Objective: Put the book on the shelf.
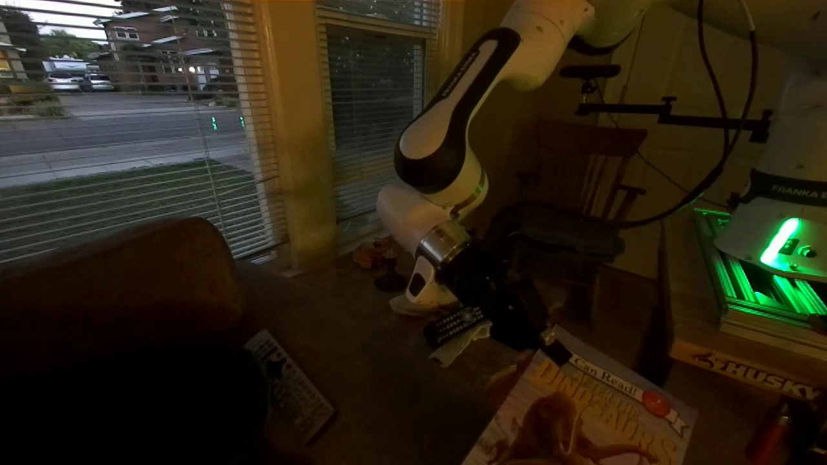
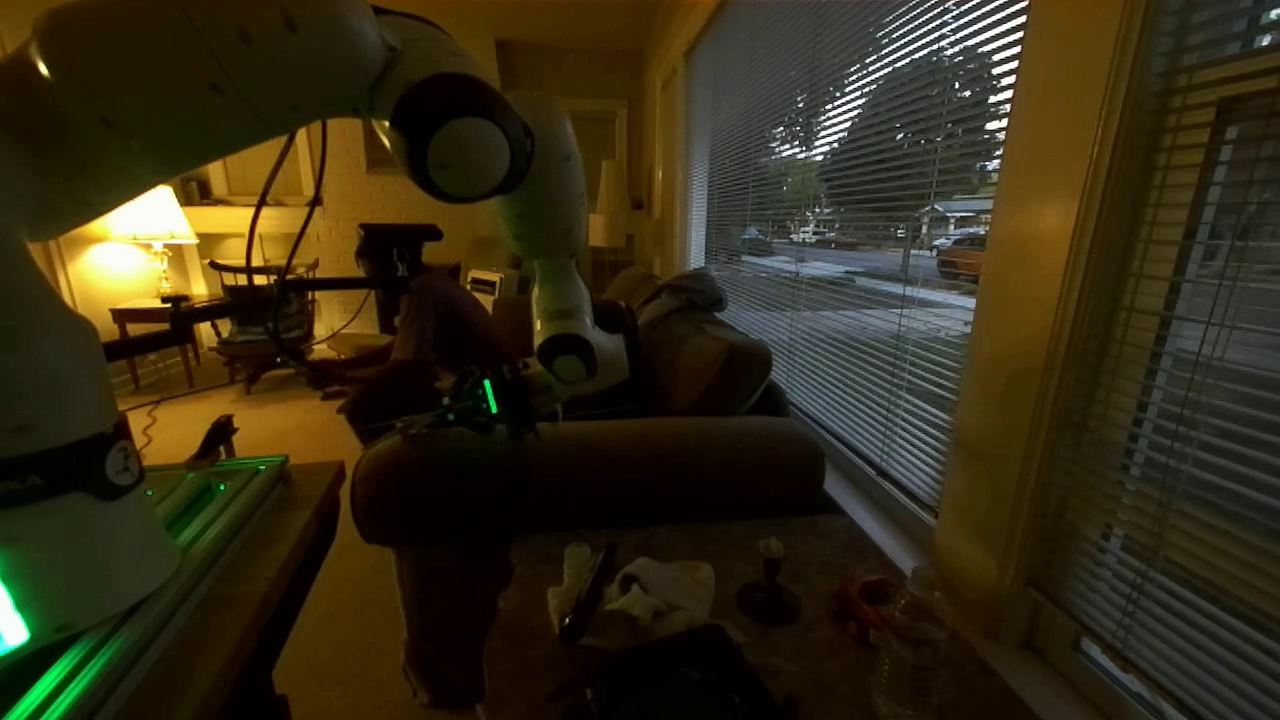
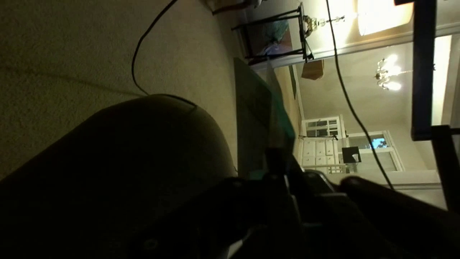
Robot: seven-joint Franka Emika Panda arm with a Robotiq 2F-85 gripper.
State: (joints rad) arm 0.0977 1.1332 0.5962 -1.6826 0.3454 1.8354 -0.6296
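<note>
The book [image 1: 581, 413] is large, thin and flat, with a pale cover and a red-orange dinosaur picture. In an exterior view its cover faces up toward the camera. My gripper [image 1: 557, 347] is shut on the book's edge and holds it off the table. In the wrist view the book [image 3: 253, 118] sticks out from between the dark fingertips [image 3: 278, 160], seen nearly edge-on, its covers slightly spread. In an exterior view my gripper [image 2: 490, 400] is close to the sofa arm; the book is too dark there to make out clearly. I cannot make out a shelf in any view.
A pale book with dark lettering [image 1: 291, 387] lies at lower left. A remote [image 1: 455, 326], cloth [image 2: 665, 590], candle holder [image 2: 770, 595] and bottle [image 2: 910, 640] stand on the table. The sofa arm [image 2: 600, 460] and a person [image 2: 440, 330] are near the arm.
</note>
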